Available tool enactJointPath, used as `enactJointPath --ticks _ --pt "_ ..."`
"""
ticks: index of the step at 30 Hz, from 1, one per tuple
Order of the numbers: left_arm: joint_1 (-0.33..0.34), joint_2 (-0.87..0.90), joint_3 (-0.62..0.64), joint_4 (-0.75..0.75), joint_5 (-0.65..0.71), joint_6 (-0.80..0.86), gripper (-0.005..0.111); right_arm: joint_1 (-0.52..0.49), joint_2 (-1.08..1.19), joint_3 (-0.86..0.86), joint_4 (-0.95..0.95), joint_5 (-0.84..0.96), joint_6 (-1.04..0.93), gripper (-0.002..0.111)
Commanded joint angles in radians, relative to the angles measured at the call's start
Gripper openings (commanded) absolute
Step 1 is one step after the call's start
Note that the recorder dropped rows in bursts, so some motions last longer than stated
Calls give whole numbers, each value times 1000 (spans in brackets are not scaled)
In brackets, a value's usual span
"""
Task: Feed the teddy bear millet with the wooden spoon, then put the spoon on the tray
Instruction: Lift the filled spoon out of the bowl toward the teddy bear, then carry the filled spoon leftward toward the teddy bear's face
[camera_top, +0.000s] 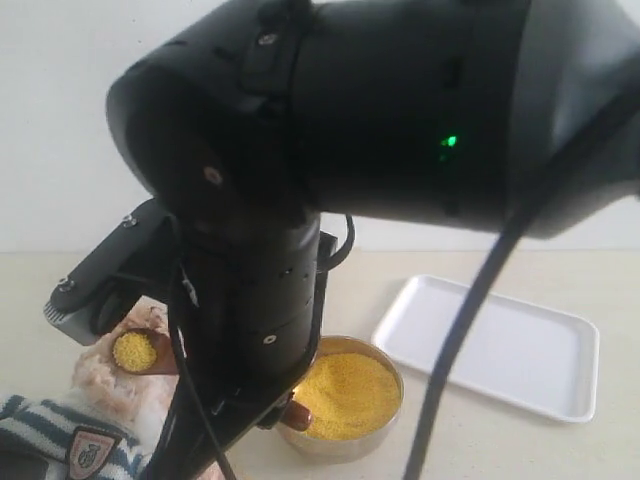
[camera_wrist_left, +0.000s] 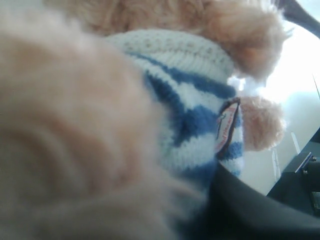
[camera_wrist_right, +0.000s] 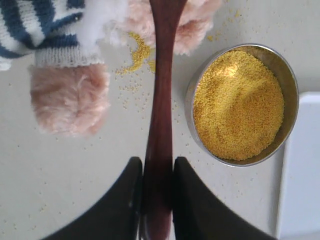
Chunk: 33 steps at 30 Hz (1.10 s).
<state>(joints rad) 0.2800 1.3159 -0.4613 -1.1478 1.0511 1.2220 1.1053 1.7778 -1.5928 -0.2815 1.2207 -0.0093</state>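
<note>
A white wall stood behind a pale bench (camera_top: 560, 445), and one of my black arms (camera_top: 400, 110) filled much of the exterior view. My right hand (camera_wrist_right: 158, 162) was clenched on the wooden spoon (camera_wrist_right: 161, 100), with both dark fingers (camera_wrist_right: 192, 200) pressed against the sides of its handle near the end. The spoon reached away from the hand to the teddy bear (camera_top: 110, 385). In the exterior view its oval bowl, heaped with yellow grains, sat against the bear's pale fur just above the striped shirt and badge.

The rest of the millet (camera_top: 345, 395) lay heaped in the round metal bowl (camera_top: 340, 448), which stood on the bench beside the spoon handle. Loose grains (camera_wrist_right: 137, 52) were scattered on the bench between the bowl and the bear's paw. The tray (camera_top: 500, 345) lay flat just beside the bowl, on the side away from the bear.

My left wrist view was pressed close to the bear, showing only blurred fur, blue-and-white stripes and the badge, with a dark curved shape (camera_wrist_left: 250, 215) along the shirt. I could not tell whether my left hand was clenched or released.
</note>
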Motion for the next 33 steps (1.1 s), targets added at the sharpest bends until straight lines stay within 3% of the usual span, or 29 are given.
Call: enactJointPath --ticks 1,8,19,33 --pt "3 -11 1 -14 18 6 4 23 41 -11 -96 0 -9 0" --pt "3 -11 1 -14 18 6 4 122 77 -11 -280 0 9 0" --pt "3 -11 1 -14 18 6 4 126 80 116 -440 0 80 0" --pt "3 -11 1 -14 18 6 4 190 109 116 -644 0 117 0"
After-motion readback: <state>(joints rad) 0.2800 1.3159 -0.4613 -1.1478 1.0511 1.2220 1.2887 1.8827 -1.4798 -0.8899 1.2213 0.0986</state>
